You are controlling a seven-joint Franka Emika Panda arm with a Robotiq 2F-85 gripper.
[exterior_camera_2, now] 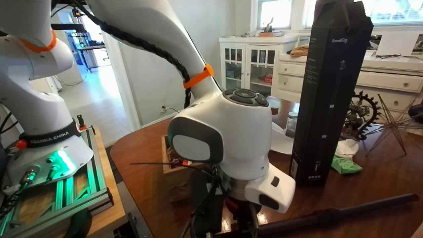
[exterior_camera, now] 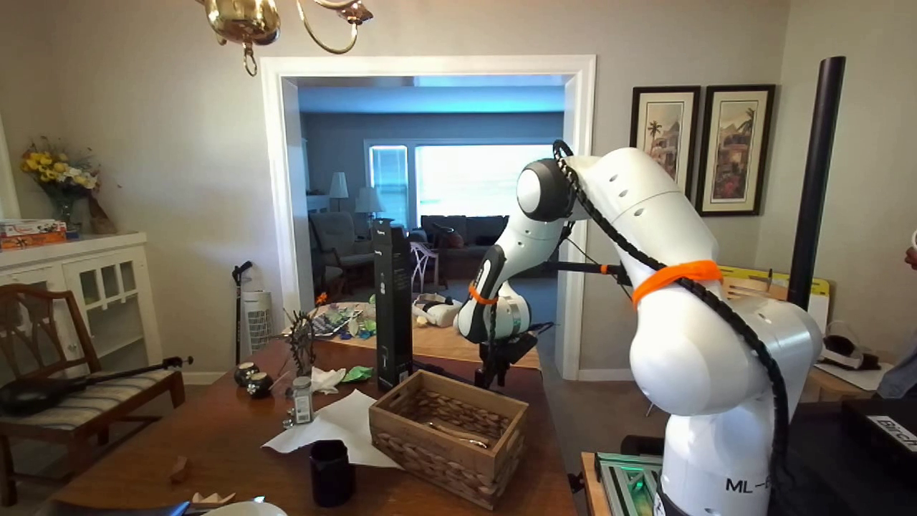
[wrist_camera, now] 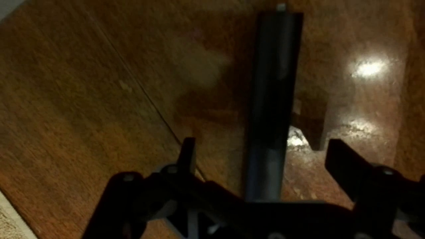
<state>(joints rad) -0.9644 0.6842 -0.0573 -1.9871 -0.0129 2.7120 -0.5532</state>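
The wooden dining table point(exterior_camera: 229, 437) bears the things about the arm: a black SmallRig carton point(exterior_camera_2: 332, 99) stands upright on it, and a wood-framed wicker basket point(exterior_camera: 430, 451) sits just beside the carton; neither is in the robot's grasp. A long dark pole point(exterior_camera_2: 330, 216) lies flat on the tabletop, nearer the camera than the carton in an exterior view. As far as the pictures show, the pole is down and loose: the alignment over it is in place, while a closed grip and a lift are not made. Whether this is the start or the end of its handling, I cannot tell. The gripper point(wrist_camera: 261, 146) is spread wide and holds nothing; in the wrist view the pole runs lengthwise between its two black fingers point(wrist_camera: 188, 156), with a visible gap on either side. How high the fingertips stand above it is hard to judge.
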